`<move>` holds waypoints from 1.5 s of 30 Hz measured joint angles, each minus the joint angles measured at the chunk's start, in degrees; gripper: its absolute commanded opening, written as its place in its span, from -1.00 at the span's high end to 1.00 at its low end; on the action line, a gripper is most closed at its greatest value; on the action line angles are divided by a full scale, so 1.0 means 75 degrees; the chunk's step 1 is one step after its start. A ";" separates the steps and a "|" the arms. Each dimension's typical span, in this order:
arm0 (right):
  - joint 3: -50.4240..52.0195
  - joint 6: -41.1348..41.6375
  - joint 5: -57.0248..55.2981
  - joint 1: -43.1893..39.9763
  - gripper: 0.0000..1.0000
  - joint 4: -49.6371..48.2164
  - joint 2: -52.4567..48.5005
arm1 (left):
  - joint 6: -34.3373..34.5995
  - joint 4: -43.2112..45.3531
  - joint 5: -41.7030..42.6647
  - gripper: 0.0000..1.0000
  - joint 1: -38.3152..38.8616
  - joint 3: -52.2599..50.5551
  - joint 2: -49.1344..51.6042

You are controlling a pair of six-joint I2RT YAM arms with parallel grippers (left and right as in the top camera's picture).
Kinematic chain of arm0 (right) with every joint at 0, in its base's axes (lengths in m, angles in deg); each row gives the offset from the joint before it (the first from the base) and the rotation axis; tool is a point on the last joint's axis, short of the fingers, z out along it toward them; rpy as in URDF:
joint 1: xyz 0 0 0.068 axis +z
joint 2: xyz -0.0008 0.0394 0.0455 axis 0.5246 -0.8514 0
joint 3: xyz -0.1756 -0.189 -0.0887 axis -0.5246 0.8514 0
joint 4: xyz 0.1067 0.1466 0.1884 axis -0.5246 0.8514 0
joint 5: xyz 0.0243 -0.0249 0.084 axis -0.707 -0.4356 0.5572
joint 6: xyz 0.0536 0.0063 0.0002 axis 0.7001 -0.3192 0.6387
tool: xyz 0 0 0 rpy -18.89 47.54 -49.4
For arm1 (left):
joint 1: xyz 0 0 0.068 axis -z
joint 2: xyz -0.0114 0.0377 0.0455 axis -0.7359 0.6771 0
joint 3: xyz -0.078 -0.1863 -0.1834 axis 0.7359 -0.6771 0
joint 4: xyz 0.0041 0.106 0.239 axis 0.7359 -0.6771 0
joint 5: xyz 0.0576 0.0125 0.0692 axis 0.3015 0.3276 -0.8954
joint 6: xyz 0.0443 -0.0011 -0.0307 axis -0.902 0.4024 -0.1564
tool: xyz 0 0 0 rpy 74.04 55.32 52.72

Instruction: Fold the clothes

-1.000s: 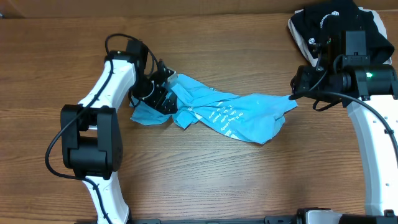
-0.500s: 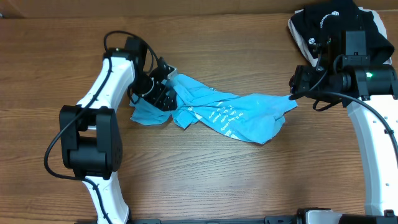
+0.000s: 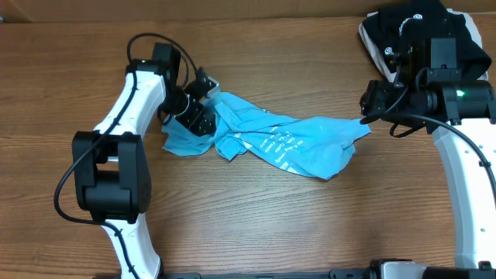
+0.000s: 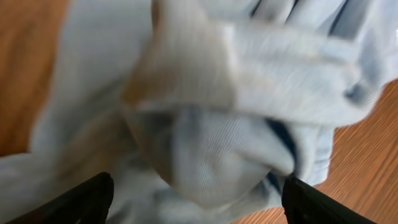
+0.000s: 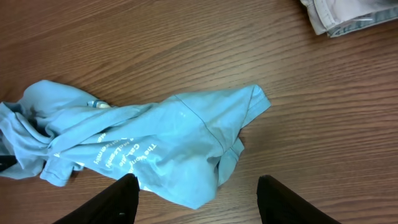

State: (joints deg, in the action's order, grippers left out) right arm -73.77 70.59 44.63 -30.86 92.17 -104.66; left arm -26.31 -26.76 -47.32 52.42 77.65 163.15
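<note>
The clothes [image 3: 291, 143], a crumpled sky-blue T-shirt with white print, lie stretched across the middle of the wooden table. My left gripper [image 3: 203, 108] is just above the shirt's bunched left end. In the left wrist view pale fabric [image 4: 205, 124] fills the frame, and the gripper [image 4: 199, 202] stands open with its fingers wide apart on either side of a bunch of cloth. My right gripper [image 3: 364, 108] hovers open at the shirt's right tip. In the right wrist view that gripper [image 5: 196, 202] is above the table, with the shirt [image 5: 161, 149] below it and not held.
A black garment with white round logos [image 3: 411, 27] lies at the back right, under the right arm, on a white-beige folded garment [image 3: 370, 43]. That folded garment [image 5: 348, 15] also shows at the right wrist view's top right. Bare wood surrounds the shirt.
My left gripper has shifted slightly toward the back of the table, staying over the shirt's left end. The right arm and the shirt's right end look unchanged.
</note>
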 measured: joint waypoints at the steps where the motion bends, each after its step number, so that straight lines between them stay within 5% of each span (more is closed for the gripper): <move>1: 0.0000 0.0003 0.0000 0.0000 -0.29 -0.0003 0.0000 | -0.0003 0.0032 0.0015 -0.72 -0.0026 -0.0076 0.0000; 11: 0.0000 0.0000 -0.0003 0.0000 -0.30 -0.0003 0.0000 | -0.0064 0.0498 0.0321 -0.36 -0.0055 -0.0344 0.0000; 22: 0.0000 0.0000 0.0000 0.0000 -0.30 0.0000 0.0000 | -0.0111 0.0670 0.0822 -0.33 -0.0032 -0.0729 0.0000; 24: 0.0000 0.0000 0.0000 0.0000 -0.30 0.0006 0.0000 | -0.0105 0.0752 0.0845 -0.12 -0.0032 -0.0816 0.0000; 27: 0.0000 0.0000 -0.0003 0.0000 -0.30 0.0006 0.0000 | -0.0125 0.0860 0.0871 0.54 -0.0032 -0.0871 0.0000; 30: 0.0000 0.0000 0.0000 0.0000 -0.30 0.0012 0.0000 | -0.0119 0.1005 0.0901 0.92 -0.0032 -0.0874 0.0000; 45: 0.0000 0.0000 0.0000 0.0000 -0.33 0.0023 0.0000 | 0.0498 0.0758 0.0863 0.92 -0.0032 -0.0428 0.0000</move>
State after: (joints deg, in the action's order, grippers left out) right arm -73.77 70.59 44.63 -30.86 92.35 -104.66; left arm -22.58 -21.08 -40.85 52.18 74.44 163.15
